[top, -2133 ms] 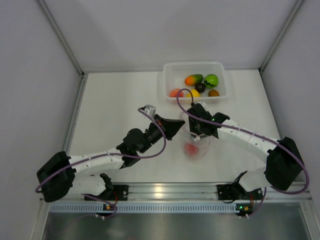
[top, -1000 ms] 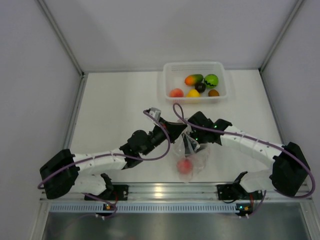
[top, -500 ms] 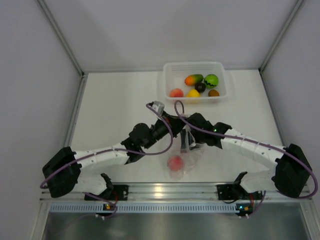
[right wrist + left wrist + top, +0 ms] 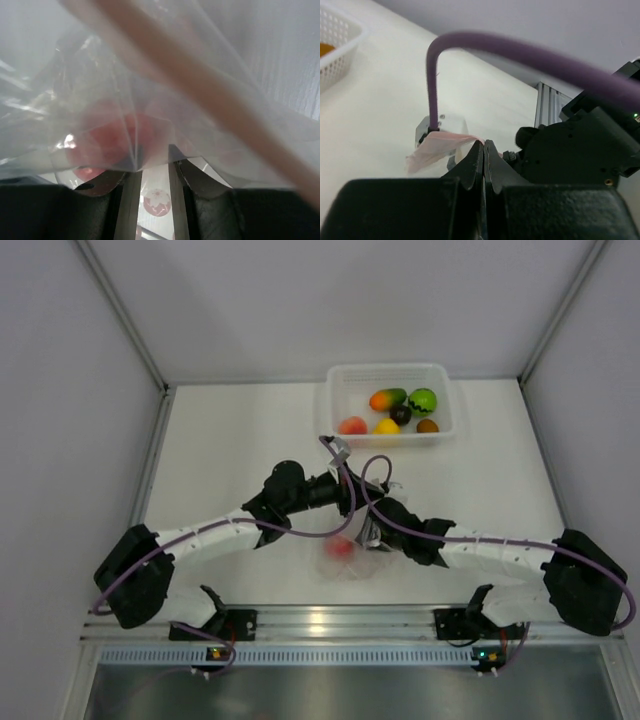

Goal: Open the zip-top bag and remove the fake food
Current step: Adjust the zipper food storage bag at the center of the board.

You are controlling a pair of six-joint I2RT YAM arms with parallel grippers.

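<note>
Zip-top bag point(image 4: 330, 565) hangs between your two arms, just above the near middle of the bench point(image 4: 230, 440), and shows clear and a little blurred from overhead. One pink-red fruit point(image 4: 340, 547) sits low inside it.

Your left pincer point(image 4: 484, 145) is fully closed, its fingers pressed flat together on a thin fold of the bag's pink zip strip point(image 4: 440, 145), which sticks out to one side of the tips. A purple cable point(image 4: 520, 55) arches across that wrist view.

Your right pincer point(image 4: 152, 167) is right up against the bag, with crinkled film filling its camera. The zip strip runs as a pale pink band slantwise across the frame, and the pink-red fruit shows through the plastic just above the tips. The fingers point(image 4: 130, 192) stand a narrow gap apart with film gathered at their ends. You cannot tell whether they are actually nipping it.

At the far side of the bench, well apart from the bag, the white tray point(image 4: 330, 410) holds six fruits: an orange-green mango point(image 4: 387, 399), a green one with black marks point(image 4: 423, 401), a dark purple one point(image 4: 401, 414), a brown one point(image 4: 427, 425), a yellow one point(image 4: 387, 426) and a peach-orange one point(image 4: 352, 425).
</note>
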